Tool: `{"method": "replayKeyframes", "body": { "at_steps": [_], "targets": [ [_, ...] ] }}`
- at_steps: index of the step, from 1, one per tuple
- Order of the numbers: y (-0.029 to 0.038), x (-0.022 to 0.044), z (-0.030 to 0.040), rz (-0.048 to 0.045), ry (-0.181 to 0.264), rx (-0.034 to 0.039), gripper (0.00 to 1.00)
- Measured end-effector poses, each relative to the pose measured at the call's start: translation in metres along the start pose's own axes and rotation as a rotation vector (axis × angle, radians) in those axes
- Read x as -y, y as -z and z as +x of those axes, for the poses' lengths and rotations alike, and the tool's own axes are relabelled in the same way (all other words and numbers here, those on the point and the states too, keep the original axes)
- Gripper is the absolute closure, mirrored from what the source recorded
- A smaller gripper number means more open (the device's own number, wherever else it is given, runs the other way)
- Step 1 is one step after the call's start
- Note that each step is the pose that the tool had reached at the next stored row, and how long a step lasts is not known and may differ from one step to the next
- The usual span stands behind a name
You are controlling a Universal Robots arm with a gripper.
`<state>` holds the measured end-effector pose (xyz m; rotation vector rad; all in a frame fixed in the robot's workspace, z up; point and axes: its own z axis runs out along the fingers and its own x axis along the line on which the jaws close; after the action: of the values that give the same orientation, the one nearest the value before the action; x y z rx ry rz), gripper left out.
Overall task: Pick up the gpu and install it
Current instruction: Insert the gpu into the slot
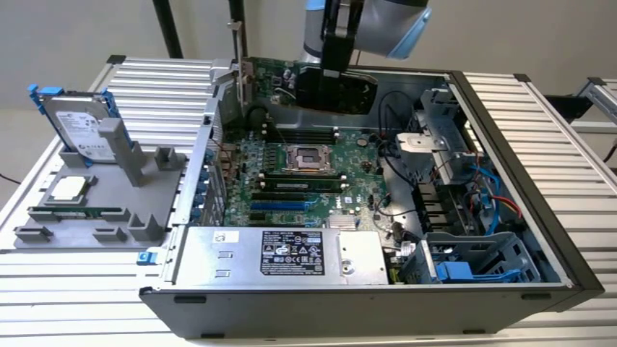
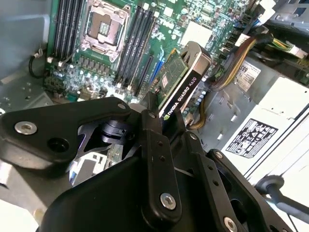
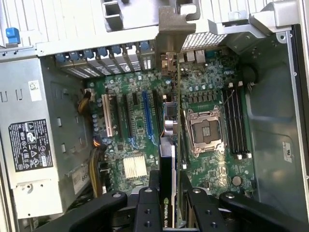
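Over the motherboard (image 3: 207, 82) of the open case (image 1: 337, 311), the tool (image 3: 170, 186) grips the gpu (image 3: 167, 140) on edge, its bracket (image 3: 176, 24) near the rear wall (image 3: 96, 46).

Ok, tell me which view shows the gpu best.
The second wrist view: the gpu is close, with green board and black cooler both visible, clamped in the end effector. The first wrist view shows it edge-on with its silver bracket. The exterior view shows its black cooler face under the arm.

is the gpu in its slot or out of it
Out. The gpu hangs edge-down above the motherboard, clamped in the gripper; in the exterior view it sits high, clear of the expansion slots.
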<state>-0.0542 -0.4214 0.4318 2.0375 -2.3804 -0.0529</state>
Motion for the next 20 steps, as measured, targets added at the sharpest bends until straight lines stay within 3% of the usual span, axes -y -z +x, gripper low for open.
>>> {"method": "replayKeyframes", "body": {
  "at_steps": [6,20],
  "targets": [
    [0.0000,0.0005,-0.0001,-0.0008,0.048,-0.0014,1.00],
    [-0.0045,0.0008,0.0000,-0.0004,0.048,-0.0019,1.00]
  ]
}}
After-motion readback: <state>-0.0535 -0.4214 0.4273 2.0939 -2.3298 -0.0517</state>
